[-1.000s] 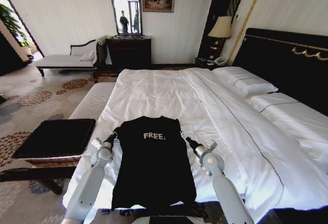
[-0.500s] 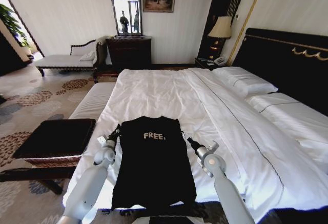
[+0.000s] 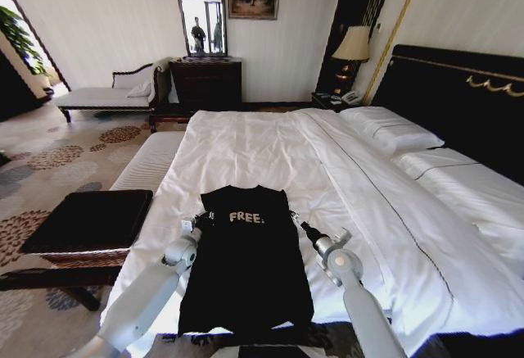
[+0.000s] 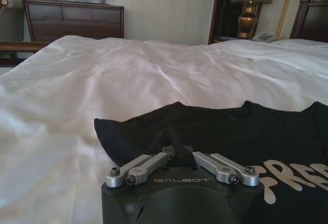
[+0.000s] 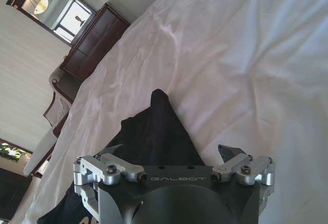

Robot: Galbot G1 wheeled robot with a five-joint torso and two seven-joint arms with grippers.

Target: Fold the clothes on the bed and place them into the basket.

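On the near side of the big white bed lies the black T-shirt, spread flat with its neck toward the far side of the bed and the white word "FREE." across the chest. Its sleeves are tucked in, so it looks like a long dark strip. The left gripper sits at the shirt's left shoulder, and from the left wrist view its fingers are pressed together on a little bunch of the black cloth, pinching it. The right gripper rests at the shirt's right shoulder edge, just beside the cloth. From the right wrist view its fingers are spread wide, with a pointed corner of the shirt lying between them on the sheet. Both arms reach in from the near side of the bed, one along each side of the shirt. The basket, with its brown woven sides and flat black top, stands on the carpet just beside the bed on the left.
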